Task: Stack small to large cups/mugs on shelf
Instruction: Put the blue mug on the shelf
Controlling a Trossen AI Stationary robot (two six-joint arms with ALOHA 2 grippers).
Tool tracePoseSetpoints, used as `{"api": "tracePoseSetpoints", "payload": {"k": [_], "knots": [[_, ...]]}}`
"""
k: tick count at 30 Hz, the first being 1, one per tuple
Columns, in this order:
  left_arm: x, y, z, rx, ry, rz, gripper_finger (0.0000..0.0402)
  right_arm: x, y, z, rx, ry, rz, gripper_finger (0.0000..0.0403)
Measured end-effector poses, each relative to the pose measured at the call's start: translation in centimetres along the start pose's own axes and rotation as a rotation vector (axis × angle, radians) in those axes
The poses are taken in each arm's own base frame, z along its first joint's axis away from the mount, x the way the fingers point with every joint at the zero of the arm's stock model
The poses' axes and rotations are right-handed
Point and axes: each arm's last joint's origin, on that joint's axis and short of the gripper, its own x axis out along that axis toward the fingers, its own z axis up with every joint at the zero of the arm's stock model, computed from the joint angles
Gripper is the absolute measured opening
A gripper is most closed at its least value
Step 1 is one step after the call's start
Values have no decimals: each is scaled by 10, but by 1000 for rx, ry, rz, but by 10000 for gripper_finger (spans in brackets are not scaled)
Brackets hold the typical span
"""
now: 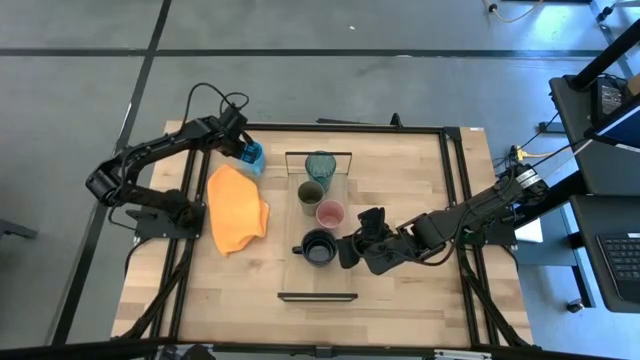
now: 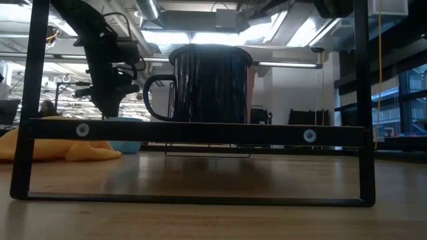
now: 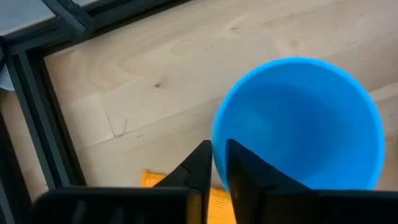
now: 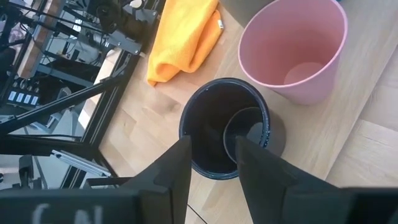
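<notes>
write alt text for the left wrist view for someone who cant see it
The left gripper straddles the rim of a bright blue mug, one finger inside and one outside, seen from above. The mug stands on the wooden table, with an edge of orange cloth just behind the fingers and the black table frame along one side.

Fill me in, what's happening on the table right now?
Four cups stand in a row on the shelf: teal tumbler, olive-green cup, pink cup and black mug. The left gripper is at the table's far left corner with its fingers straddling the rim of the blue mug, which sits on the tabletop beside the orange cloth. The right gripper is at the black mug, both fingers well above its rim.
</notes>
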Motion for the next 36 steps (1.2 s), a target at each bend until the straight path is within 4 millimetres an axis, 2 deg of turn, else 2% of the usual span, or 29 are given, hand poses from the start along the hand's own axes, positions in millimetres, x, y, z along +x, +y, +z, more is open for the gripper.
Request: {"api": "tracePoseSetpoints", "payload": {"k": [5,13,18,22,29,36], "knots": [[3,0,1,10,7,2,7,0,0,0,0,1,0,127],[1,-1,2,35,-14,-15,4,0,0,0,1,8,1,127],[-14,0,-1,54,-49,-60,2,0,-1,0,-5,11,-8,127],[-38,2,-10,100,-53,-83,2,0,-2,-1,-9,13,-21,127],[-102,-2,-23,233,-123,-205,1,3,-3,4,1,33,-29,127],[-156,-9,-52,546,-70,-453,0,6,-5,9,8,44,-42,127]]}}
